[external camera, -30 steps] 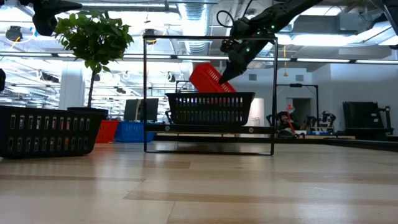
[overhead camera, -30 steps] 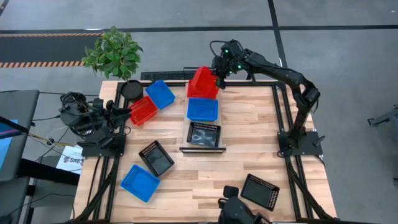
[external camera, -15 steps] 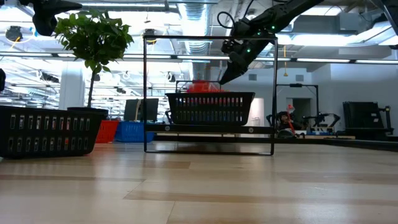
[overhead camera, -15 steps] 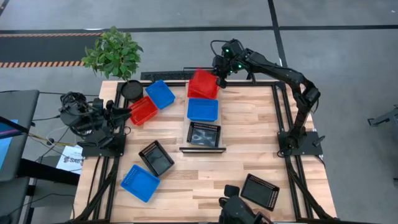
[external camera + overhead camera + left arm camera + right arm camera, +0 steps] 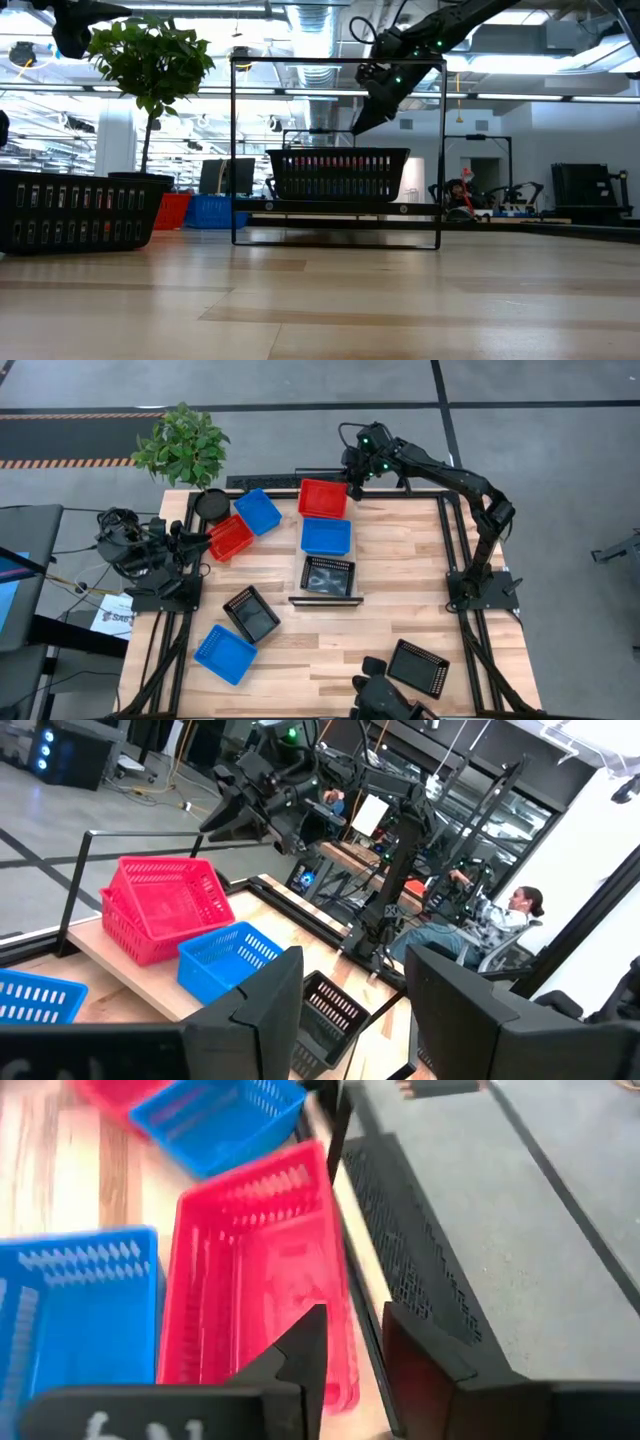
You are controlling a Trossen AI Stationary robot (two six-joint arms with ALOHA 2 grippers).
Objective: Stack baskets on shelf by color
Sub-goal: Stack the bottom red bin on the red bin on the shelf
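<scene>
The shelf runs from mid-table to the far edge. A black basket, a blue basket and a red basket sit on it in a row. In the left wrist view the red basket sits nested in a second red one. My right gripper hovers open just above that stack's right rim, touching nothing. My left gripper waits open at the table's left edge. Loose on the table are a red basket, two blue ones and two black ones.
A round black plant pot with a leafy plant stands at the far left corner, beside the loose blue basket. The shelf's thin black frame rises above the plank. Bare wood lies right of the shelf. A seated person shows beyond the table.
The red basket hung tilted from my right gripper over the shelf's far end. It has dropped level onto the red basket below and no longer hangs from the fingers. The right gripper has stayed nearly in place above the stack.
</scene>
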